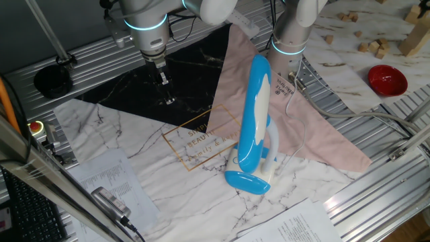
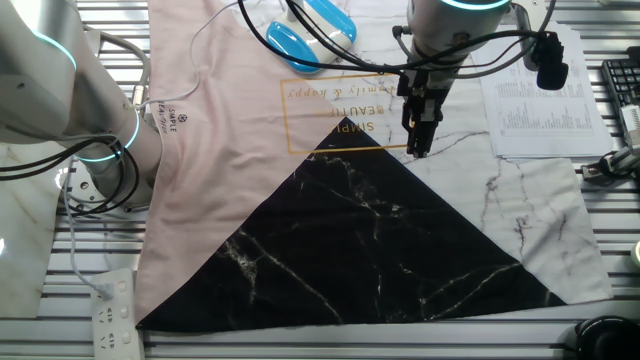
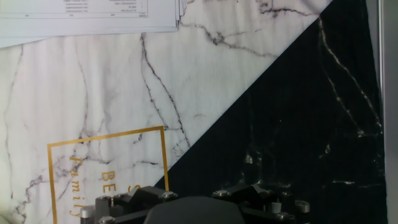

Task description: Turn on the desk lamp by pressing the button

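The tall glossy sky-blue and white desk lamp [image 2: 310, 30] is cut off by the top edge in the other fixed view, only its oval blue foot and part of the head showing; its button cannot be made out in any view; in the hand view the lamp falls outside the picture, and the black two-finger gripper [image 3: 193, 208] is cropped by the bottom edge, its fingertips unseen; in one fixed view the gripper [image 1: 166, 91] is too small to judge any gap; the printed white paper sheets [image 3: 93, 15] carry text too blurred to read.
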`<state>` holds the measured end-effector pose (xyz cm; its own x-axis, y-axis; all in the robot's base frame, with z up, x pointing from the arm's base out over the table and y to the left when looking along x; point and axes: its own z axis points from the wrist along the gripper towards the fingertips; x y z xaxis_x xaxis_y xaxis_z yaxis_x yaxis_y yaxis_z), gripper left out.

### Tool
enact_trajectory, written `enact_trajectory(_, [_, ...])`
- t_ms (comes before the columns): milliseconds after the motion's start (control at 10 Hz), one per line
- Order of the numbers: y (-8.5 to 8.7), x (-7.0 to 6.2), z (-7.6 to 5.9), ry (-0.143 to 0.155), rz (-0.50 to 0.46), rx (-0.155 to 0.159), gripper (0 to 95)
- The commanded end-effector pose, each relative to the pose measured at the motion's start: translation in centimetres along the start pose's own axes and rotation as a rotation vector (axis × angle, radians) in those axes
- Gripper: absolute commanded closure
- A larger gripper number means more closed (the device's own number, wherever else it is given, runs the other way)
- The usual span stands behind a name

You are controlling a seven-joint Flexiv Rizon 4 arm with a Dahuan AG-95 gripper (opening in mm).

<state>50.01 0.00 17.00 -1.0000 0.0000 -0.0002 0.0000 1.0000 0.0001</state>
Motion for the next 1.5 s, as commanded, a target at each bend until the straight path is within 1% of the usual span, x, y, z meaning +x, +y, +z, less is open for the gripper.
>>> enact_trajectory(100, [0.01,0.10,0.04,0.043,-0.073,0.042,95.0])
enact_trajectory(200, [0.02,0.13,0.05,0.048,-0.074,0.055,95.0])
enact_trajectory(400, [0.03,0.17,0.06,0.059,-0.070,0.065,95.0])
enact_trajectory(700, [0.08,0.42,0.17,0.063,-0.068,0.070,95.0])
enact_trajectory(800, [0.10,0.52,0.21,0.074,-0.074,0.075,95.0])
enact_trajectory(900, [0.10,0.52,0.21,0.074,-0.074,0.075,95.0])
enact_trajectory(1000, [0.15,0.79,0.27,0.094,-0.064,0.071,95.0])
enact_trajectory(1100, [0.16,0.83,0.28,0.096,-0.056,0.064,95.0])
enact_trajectory(1300, [0.18,0.91,0.31,0.089,-0.057,0.062,95.0])
enact_trajectory(1500, [0.18,0.93,0.32,0.088,-0.026,0.063,95.0])
